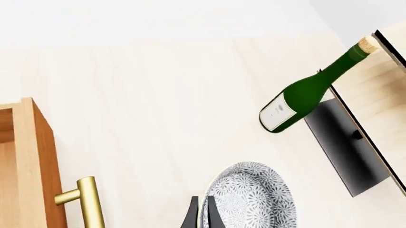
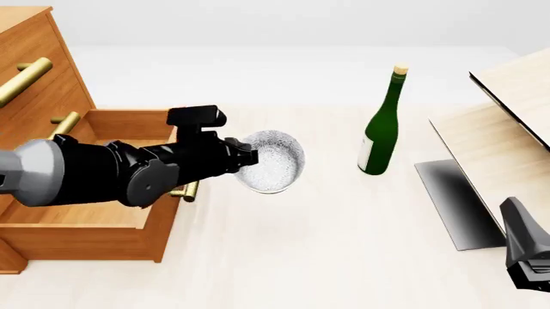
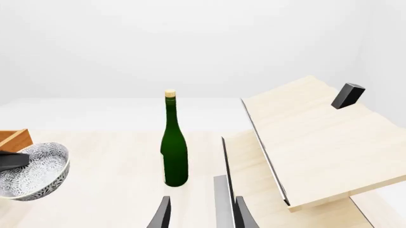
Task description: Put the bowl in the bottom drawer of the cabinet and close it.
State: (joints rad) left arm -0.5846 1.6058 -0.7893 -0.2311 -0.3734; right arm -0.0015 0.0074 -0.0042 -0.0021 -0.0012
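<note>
While tilted, bowl [image 2: 273,161] opens rightward | left gripper [image 2: 251,158] clamps rim | drawer [image 2: 90,187] open

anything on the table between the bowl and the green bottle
No. In the front view the stretch of table between the bowl, held up by the left gripper, and the bottle is bare white.

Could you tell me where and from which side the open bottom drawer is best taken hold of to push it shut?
Take the brass bar handle on the bottom drawer: it stands off the front panel on posts, so fingers fit around it. Come from the drawer's front, the side facing the bottle. The left hand is nearest but holds the bowl.
</note>
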